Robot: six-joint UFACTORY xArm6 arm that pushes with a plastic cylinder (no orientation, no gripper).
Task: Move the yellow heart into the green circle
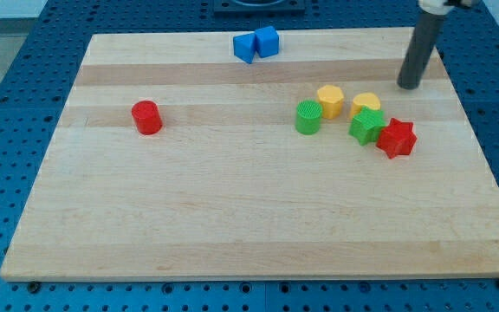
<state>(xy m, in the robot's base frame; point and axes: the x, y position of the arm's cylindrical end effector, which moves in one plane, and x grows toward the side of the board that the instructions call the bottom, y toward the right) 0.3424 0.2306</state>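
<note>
The yellow heart point(366, 102) lies right of centre on the wooden board point(232, 225), touching the green star point(367, 126) just below it. The green circle point(308, 117) stands to the heart's left, with a yellow hexagon block point(330, 100) between them, touching the circle's upper right. My tip point(408, 86) rests on the board up and to the right of the yellow heart, a short gap away, touching no block.
A red star point(397, 138) sits against the green star's right side. A red cylinder point(146, 117) stands at the left. Two blue blocks point(256, 44) sit together near the top edge. The board's right edge is close to my tip.
</note>
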